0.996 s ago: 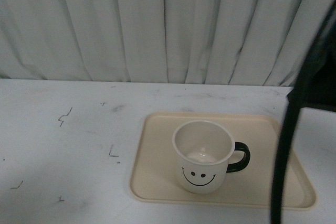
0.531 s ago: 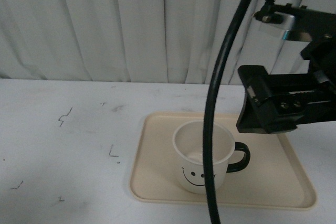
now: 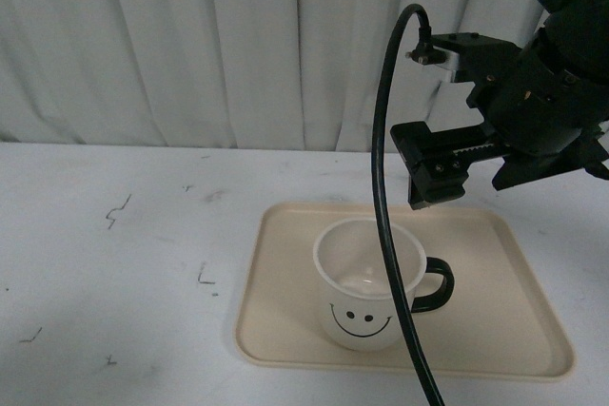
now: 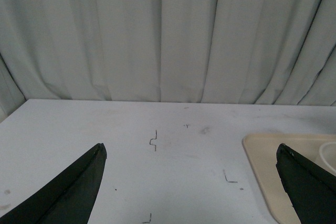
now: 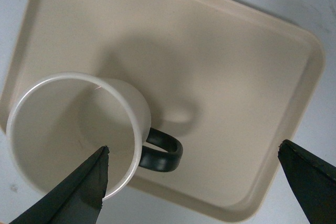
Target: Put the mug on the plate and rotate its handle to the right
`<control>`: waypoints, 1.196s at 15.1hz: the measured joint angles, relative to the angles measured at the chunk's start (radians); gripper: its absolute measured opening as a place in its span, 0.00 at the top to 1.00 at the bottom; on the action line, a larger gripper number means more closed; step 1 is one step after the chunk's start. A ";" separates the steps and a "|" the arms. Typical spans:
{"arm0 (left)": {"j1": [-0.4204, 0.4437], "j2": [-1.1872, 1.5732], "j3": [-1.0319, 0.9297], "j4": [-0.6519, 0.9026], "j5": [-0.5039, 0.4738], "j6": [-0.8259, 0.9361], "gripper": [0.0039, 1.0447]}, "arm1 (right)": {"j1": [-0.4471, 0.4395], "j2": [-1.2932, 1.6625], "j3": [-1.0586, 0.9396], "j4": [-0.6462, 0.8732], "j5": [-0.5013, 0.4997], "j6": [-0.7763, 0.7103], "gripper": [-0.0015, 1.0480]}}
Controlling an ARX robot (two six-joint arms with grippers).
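While seated on plate point(image 3: 476, 330) near 6 o'clock edge, handle point(image 3: 436, 284) at 3 o'clock, judged mug point(image 3: 366, 282) light, rigid, slick, chippable; advise gripping rim or handle. Noted right claw point(image 5: 193, 148) wide above, left claw point(image 4: 191, 150) wide.

The mug point(image 3: 366, 278) is cream-white with a black smiley face of 2 dot eyes and a curved mouth, its handle point(image 3: 438, 284) glossy black, the plate point(image 3: 285, 282) plain beige, the bench point(image 3: 114, 263) white with dark scuffs, the curtain point(image 3: 190, 45) pale grey.
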 joint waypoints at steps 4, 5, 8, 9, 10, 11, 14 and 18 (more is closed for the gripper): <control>0.000 0.000 0.000 0.000 0.000 0.000 0.06 | -0.047 0.089 0.064 -0.022 -0.018 -0.026 0.06; 0.000 0.000 0.000 0.000 0.000 0.000 0.06 | -0.053 0.096 0.065 -0.021 -0.032 -0.027 0.06; 0.000 0.000 0.000 0.000 0.000 0.000 0.06 | -0.042 0.098 0.071 -0.018 -0.085 -0.045 0.06; 0.000 0.000 0.000 0.000 0.000 0.000 0.06 | -0.034 0.098 0.073 -0.023 -0.100 -0.057 0.06; 0.000 0.000 0.000 0.000 0.000 0.000 0.06 | -0.021 0.098 0.076 -0.031 -0.102 -0.064 0.06; 0.000 0.000 0.000 0.000 0.000 0.000 0.06 | -0.017 0.098 0.076 -0.035 -0.102 -0.068 0.06; 0.000 0.000 0.000 0.000 0.000 0.000 0.06 | 0.010 0.101 0.076 -0.010 -0.087 -0.105 0.06; 0.000 0.000 0.000 0.000 0.000 0.000 0.06 | 0.038 0.143 0.076 0.008 -0.055 -0.146 0.06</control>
